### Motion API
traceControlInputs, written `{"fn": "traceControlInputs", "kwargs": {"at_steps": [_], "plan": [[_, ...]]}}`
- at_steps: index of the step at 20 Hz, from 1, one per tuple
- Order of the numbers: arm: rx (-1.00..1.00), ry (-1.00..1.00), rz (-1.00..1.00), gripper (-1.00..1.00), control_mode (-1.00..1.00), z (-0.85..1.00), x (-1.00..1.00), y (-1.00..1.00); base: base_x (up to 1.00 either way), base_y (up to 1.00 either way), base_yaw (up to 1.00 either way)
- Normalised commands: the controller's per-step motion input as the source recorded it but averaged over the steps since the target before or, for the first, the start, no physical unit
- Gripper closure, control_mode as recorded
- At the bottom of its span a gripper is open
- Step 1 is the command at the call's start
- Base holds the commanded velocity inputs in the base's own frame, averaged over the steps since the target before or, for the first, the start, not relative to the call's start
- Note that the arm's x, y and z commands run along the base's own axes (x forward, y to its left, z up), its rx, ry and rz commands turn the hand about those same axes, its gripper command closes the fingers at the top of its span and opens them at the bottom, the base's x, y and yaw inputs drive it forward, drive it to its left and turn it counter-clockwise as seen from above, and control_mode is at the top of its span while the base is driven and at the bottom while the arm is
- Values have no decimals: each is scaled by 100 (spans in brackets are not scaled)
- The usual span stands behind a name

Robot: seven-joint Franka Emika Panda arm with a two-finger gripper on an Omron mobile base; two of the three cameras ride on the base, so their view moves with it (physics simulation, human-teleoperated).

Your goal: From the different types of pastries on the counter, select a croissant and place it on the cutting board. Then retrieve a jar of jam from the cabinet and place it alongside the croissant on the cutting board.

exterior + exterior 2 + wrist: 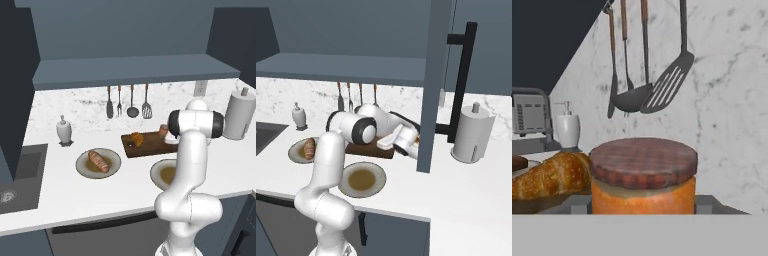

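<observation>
While upright on cutting board [150,145] — jar of jam [643,177], croissant [552,175] lengthwise beside.

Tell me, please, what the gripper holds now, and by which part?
It cannot be told. The small orange jar with a brown lid stands between the tips of the gripper, which flank its lower body; whether they press it is unclear.

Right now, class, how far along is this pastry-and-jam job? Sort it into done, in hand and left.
Done: the small golden croissant lies on the dark-brown wooden cutting board. In hand: the orange jam jar with a checked lid stands beside the croissant at the board's right end, right in front of the claw; whether the claw grips it cannot be told. Left: letting go if needed, and backing the arm away.
</observation>
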Motion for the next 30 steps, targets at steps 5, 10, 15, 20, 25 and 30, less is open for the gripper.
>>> {"fn": "traceControlInputs", "kwargs": {"at_steps": [5, 10, 15, 20, 25, 30], "plan": [[0, -4, 0, -100, -100, 0, -14, 0, 0, 0, 0], [0, -8, 0, -100, -100, 0, -18, -9, 0, 0, 0], [-1, -3, 0, -100, -100, 0, -41, -91, 0, 0, 0], [-6, 1, 0, -100, -100, 3, -73, -100, 0, 0, 0], [-1, 7, -3, -100, -100, 0, -100, -100, 0, 0, 0], [6, 8, -14, -100, -100, 0, -100, -82, 0, 0, 0]]}}
